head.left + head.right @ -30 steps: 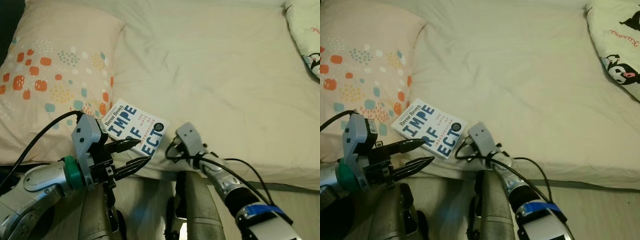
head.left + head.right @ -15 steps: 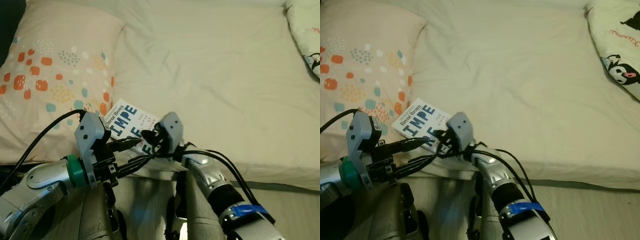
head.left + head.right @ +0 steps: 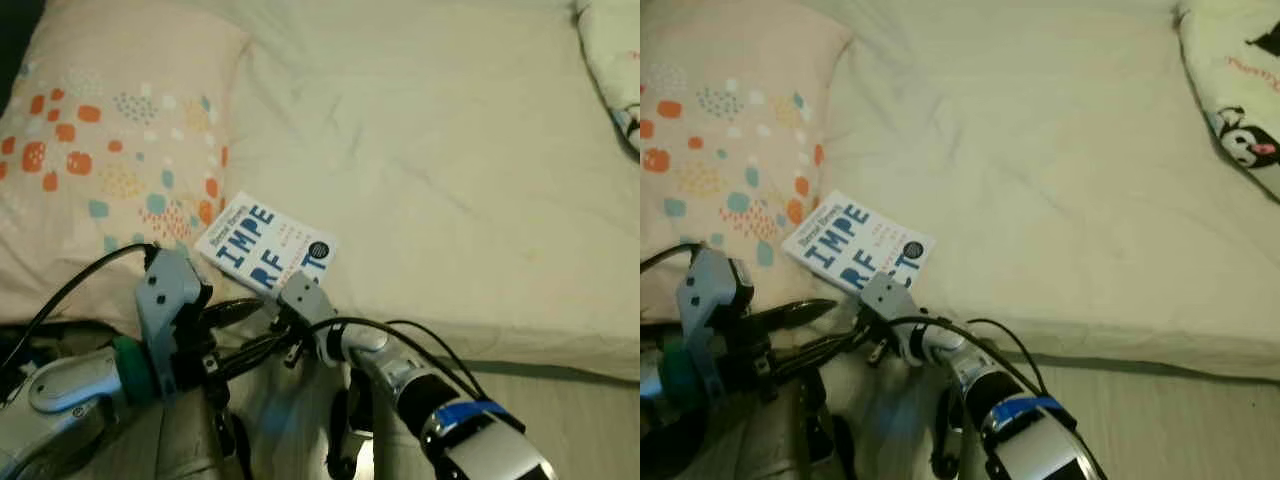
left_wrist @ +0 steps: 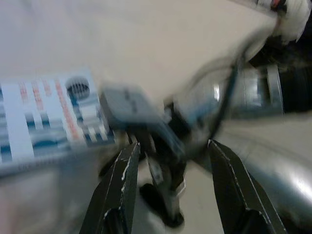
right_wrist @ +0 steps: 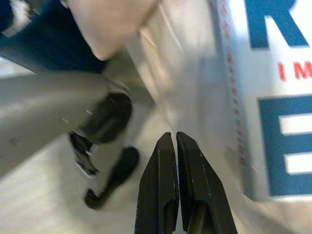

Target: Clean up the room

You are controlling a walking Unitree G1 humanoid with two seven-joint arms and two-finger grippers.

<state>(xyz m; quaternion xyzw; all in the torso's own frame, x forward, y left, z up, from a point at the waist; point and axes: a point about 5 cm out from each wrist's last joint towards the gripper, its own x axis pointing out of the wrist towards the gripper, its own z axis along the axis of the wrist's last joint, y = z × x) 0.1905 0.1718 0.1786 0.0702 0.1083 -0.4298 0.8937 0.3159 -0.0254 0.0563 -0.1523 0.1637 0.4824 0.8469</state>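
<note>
A white book (image 3: 265, 250) with big blue letters lies on the cream bed sheet (image 3: 430, 150), close to the bed's near edge and beside the pillow. My left gripper (image 4: 173, 145) is open and low in front of the bed edge, just below the book (image 4: 44, 112). The right gripper sits just beyond its fingertips (image 4: 124, 180). My right gripper (image 5: 172, 136) is shut with nothing in it. It points down past the mattress side, with the book's edge (image 5: 273, 97) right beside it. Neither gripper holds the book.
A peach pillow (image 3: 100, 150) with orange and teal spots lies left of the book. A cartoon-print pillow (image 3: 1240, 100) is at the bed's far right. Pale floor (image 3: 590, 400) and my own legs (image 3: 190, 440) are below the bed edge.
The right gripper swung left from beside the book, passed over its near corner, and dropped to the bed edge just beyond the left fingertips. The left gripper moved a little down and back.
</note>
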